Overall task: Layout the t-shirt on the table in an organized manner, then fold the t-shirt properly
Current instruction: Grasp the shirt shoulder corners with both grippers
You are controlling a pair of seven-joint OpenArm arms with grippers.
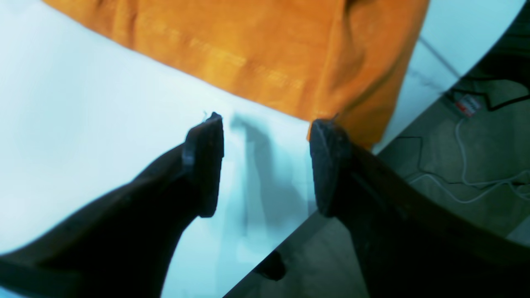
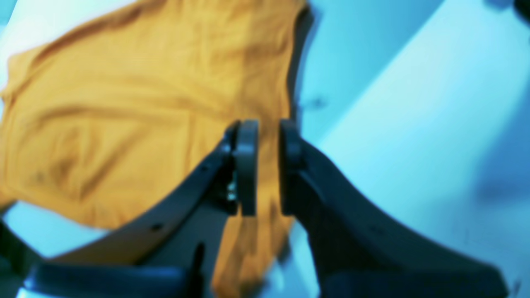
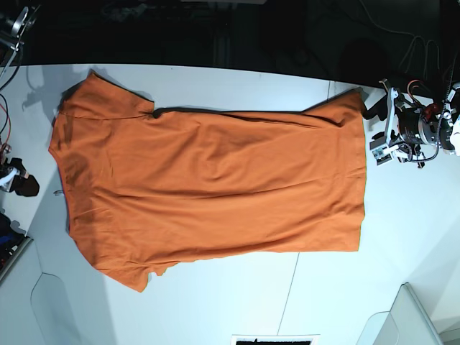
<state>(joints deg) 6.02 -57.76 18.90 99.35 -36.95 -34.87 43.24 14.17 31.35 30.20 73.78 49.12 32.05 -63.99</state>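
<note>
Orange cloth filled most of what we saw: the plain bright orange short-sleeved t-shirt (image 3: pixel 208 187) lay spread flat across the large flat white table (image 3: pixel 402 230), its length running side to side in the base view, sleeves toward that view's left and the straight hem toward its right.

Nearest the left wrist camera, the left gripper (image 1: pixel 267 138) had its two dark padded fingers (image 1: pixel 205 161) spread well apart, with bare white tabletop and its own shadow showing in the gap. It pinched nothing. Just beyond its fingertips lay a corner of the shirt, the cloth edge running slantwise across the table (image 1: pixel 103 132). One pad overlapped that corner in the picture, but we could not tell whether it touched the fabric. Past the table's edge, grey floor with loose white and dark cables (image 1: pixel 476 182) showed.

Nearest the right wrist camera, the right gripper (image 2: pixel 265 165) showed a narrow slit between its fingers (image 2: pixel 247 165), only slightly parted. Orange cloth was visible through the slit and behind it, yet the picture was too blurred for us to say whether any fabric was caught between them. Beyond those fingers the shirt (image 2: pixel 124 116) stretched away over the table (image 2: pixel 414 124), lightly wrinkled.

In the base view, a thin dark seam line (image 3: pixel 290 284) crossed the table from the shirt's lower edge.
</note>
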